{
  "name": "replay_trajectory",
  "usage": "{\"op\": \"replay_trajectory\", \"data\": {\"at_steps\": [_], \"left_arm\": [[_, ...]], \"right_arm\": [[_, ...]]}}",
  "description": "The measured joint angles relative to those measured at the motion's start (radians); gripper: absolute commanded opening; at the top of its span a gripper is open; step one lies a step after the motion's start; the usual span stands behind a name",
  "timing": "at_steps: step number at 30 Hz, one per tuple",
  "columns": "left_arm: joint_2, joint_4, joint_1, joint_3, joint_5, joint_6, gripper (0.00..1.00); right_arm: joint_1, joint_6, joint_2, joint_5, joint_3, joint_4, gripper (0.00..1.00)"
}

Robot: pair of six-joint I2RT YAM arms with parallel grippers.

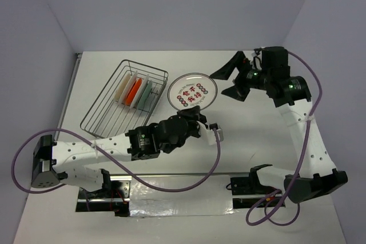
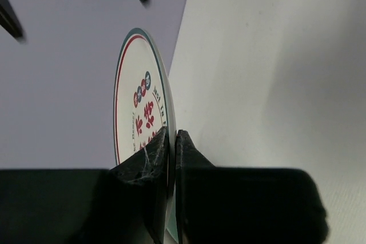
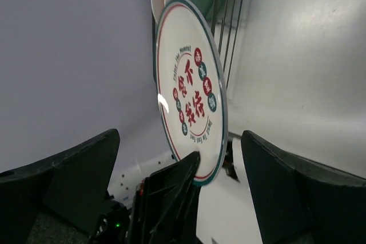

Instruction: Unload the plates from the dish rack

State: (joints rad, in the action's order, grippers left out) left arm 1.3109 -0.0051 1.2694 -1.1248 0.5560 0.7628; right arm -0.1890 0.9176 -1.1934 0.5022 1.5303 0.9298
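White plate [image 2: 137, 107] apparently clamped by left gripper [image 2: 172, 136].

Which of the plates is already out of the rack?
The white plate with red writing, pinched by the left gripper; the other plates stand in the rack.

The left end effector [image 2: 172, 134] hides the lower rim of the round white red-lettered plate [image 2: 134, 84]; the racked coloured plates [image 1: 136, 91] show unreadable patterns.

Wire dish rack [image 1: 106, 110], near the worktop's far-left corner, held cream, orange and teal plates [image 1: 136, 91] on edge; a red-lettered white plate [image 1: 193, 91] was just right of it.
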Motion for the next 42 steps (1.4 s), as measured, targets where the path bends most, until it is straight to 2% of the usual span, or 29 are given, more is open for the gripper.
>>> {"op": "replay_trajectory", "data": {"at_steps": [5, 6, 8, 9, 10, 11, 12, 13, 15, 18, 22, 26, 30, 33, 34, 37, 40, 41, 42], "left_arm": [[0.0, 0.081, 0.052, 0.0, 0.016, 0.051, 0.0], [0.0, 0.092, 0.06, 0.0, 0.019, 0.055, 0.0], [0.001, 0.106, 0.072, -0.001, 0.023, 0.062, 0.0], [0.003, 0.111, 0.077, -0.001, 0.024, 0.065, 0.0], [0.008, 0.11, 0.08, -0.002, 0.023, 0.063, 0.03], [0.017, 0.108, 0.084, -0.004, 0.021, 0.051, 0.12], [0.03, 0.111, 0.085, -0.005, 0.035, 0.043, 0.45], [0.04, 0.123, 0.085, -0.009, 0.053, 0.047, 0.7], [0.056, 0.143, 0.083, -0.018, 0.076, 0.039, 0.99], [0.076, 0.116, 0.078, -0.041, 0.109, -0.025, 1.0], [0.107, -0.074, 0.002, -0.153, 0.127, -0.257, 0.99], [0.108, -0.289, -0.198, -0.285, 0.115, -0.559, 0.99], [0.126, -0.546, -0.417, -0.483, 0.084, -0.83, 1.0], [0.157, -0.691, -0.492, -0.627, 0.072, -0.946, 1.0], [0.165, -0.726, -0.506, -0.657, 0.059, -0.973, 0.99], [0.172, -0.796, -0.557, -0.674, -0.008, -1.016, 1.0], [0.172, -0.821, -0.603, -0.608, -0.063, -1.031, 0.99], [0.174, -0.829, -0.623, -0.582, -0.084, -1.031, 0.99], [0.179, -0.835, -0.645, -0.556, -0.108, -1.032, 0.99]], "right_arm": [[-0.064, 0.008, 0.0, 0.012, -0.111, -0.033, 0.91], [-0.064, 0.006, 0.0, 0.006, -0.128, -0.034, 0.83], [-0.064, 0.001, 0.002, 0.0, -0.166, -0.048, 0.58], [-0.064, -0.002, 0.003, 0.001, -0.187, -0.061, 0.17], [-0.064, 0.003, 0.006, 0.011, -0.206, -0.084, 0.04], [-0.064, 0.01, 0.01, 0.023, -0.221, -0.113, 0.0], [-0.063, -0.004, 0.013, 0.021, -0.231, -0.134, 0.0], [-0.061, -0.018, 0.014, 0.016, -0.233, -0.136, 0.0], [-0.05, -0.026, 0.014, 0.0, -0.233, -0.148, 0.0], [0.013, -0.057, 0.017, -0.029, -0.253, -0.193, 0.0], [0.145, -0.156, 0.012, -0.114, -0.385, -0.366, 0.0], [0.213, -0.253, -0.116, -0.146, -0.511, -0.581, 0.0], [0.264, -0.265, -0.404, -0.096, -0.526, -0.819, 0.0], [0.281, -0.28, -0.579, -0.101, -0.488, -0.863, 0.1], [0.288, -0.277, -0.621, -0.08, -0.465, -0.863, 0.2], [0.291, -0.298, -0.723, -0.075, -0.326, -0.832, 0.62], [0.288, -0.336, -0.796, -0.15, -0.19, -0.753, 0.76], [0.283, -0.337, -0.806, -0.204, -0.158, -0.703, 0.92], [0.278, -0.335, -0.813, -0.257, -0.124, -0.627, 1.0]]}}
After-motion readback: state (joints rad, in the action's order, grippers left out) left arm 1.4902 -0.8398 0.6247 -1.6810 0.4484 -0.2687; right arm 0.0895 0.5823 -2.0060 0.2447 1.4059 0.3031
